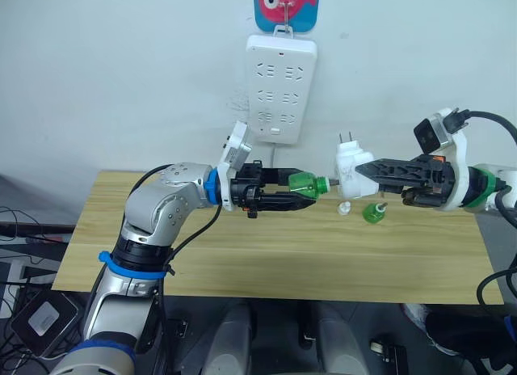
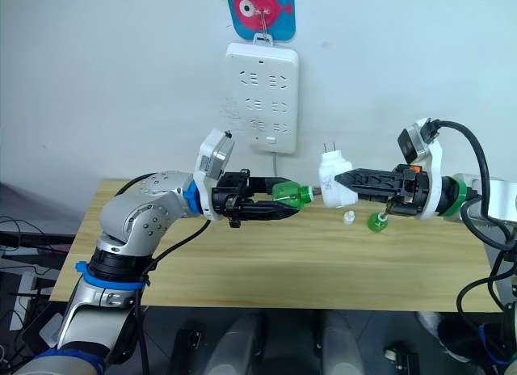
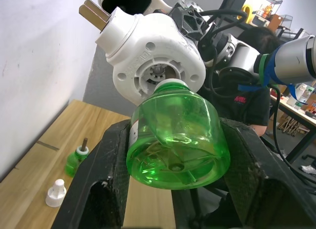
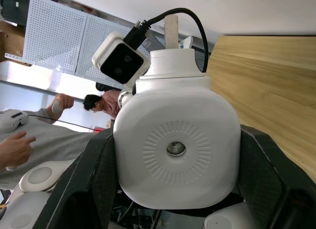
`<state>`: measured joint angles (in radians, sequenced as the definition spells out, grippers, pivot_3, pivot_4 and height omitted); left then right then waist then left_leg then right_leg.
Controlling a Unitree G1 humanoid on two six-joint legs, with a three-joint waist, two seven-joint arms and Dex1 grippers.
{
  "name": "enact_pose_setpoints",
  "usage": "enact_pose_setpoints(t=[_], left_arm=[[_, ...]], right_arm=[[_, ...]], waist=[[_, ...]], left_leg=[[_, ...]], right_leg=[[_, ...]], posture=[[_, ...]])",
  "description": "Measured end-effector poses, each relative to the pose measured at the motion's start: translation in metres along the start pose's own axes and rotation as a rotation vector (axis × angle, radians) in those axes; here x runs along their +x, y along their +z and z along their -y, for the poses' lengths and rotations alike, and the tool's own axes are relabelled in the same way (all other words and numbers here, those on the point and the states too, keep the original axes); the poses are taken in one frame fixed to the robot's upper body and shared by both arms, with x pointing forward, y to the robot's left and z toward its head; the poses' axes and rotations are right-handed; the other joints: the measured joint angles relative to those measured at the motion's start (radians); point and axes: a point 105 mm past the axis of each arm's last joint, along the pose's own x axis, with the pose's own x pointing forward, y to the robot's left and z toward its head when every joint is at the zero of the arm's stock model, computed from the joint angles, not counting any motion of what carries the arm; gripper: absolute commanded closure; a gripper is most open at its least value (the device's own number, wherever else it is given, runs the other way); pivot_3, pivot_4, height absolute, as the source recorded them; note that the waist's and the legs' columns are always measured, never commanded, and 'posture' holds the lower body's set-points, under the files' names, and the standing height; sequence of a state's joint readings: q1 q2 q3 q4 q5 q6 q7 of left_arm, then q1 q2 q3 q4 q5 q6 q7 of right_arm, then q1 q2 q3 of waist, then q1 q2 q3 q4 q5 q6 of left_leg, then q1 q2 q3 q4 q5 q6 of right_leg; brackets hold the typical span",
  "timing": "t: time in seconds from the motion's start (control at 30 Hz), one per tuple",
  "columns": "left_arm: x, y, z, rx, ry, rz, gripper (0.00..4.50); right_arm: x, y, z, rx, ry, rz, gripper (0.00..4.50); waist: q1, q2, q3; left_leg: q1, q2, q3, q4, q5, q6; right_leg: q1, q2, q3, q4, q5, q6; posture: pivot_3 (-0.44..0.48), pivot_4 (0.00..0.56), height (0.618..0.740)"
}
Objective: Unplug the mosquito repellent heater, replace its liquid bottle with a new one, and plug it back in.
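Head views: left claw (image 1: 311, 190) clamped on a green bottle (image 1: 304, 183), held sideways above the wooden table (image 1: 242, 262), bottle neck pointing toward the right claw. Right claw (image 1: 361, 170) grips the white heater (image 1: 350, 162), plug prongs up, just off the bottle's neck tip, touching or nearly so. Below the right claw on the table sit a second green bottle (image 1: 374, 212) with its wick showing and a small white cap (image 1: 344, 208) just beside it. White power strip (image 1: 280, 88) hangs on the wall behind, between the two claws, under a blue-and-pink hook plate (image 1: 286, 6). Left wrist view: black fingers (image 3: 106, 179) pinch the green bottle on both sides; heater's open socket sits right at the bottle neck. Spare bottle and cap on the table past the fingers. Right wrist view: fingers (image 4: 89, 184) squeeze the heater from both sides, its face with a small round hole toward the camera. People (image 4: 101, 103) in the background.
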<state>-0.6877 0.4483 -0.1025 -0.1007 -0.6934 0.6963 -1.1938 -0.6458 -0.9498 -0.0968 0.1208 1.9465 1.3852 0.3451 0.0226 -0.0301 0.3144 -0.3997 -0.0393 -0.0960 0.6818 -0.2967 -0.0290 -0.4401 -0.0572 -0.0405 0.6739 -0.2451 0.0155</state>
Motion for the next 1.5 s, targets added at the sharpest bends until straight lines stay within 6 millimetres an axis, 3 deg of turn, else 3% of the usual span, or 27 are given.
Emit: enact_pose_setpoints(t=[1.5], left_arm=[[0.0056,-0.0011,-0.0044,0.042,-0.003,-0.014,2.24]], right_arm=[[0.0056,-0.0020,0.0009,0.002,0.005,-0.019,1.53]], waist=[[0.000,0.000,0.000]], left_leg=[[0.000,0.000,0.000,0.000,0.000,0.000]], right_leg=[[0.000,0.000,0.000,0.000,0.000,0.000]], posture=[[0.055,0.326,0.740]])
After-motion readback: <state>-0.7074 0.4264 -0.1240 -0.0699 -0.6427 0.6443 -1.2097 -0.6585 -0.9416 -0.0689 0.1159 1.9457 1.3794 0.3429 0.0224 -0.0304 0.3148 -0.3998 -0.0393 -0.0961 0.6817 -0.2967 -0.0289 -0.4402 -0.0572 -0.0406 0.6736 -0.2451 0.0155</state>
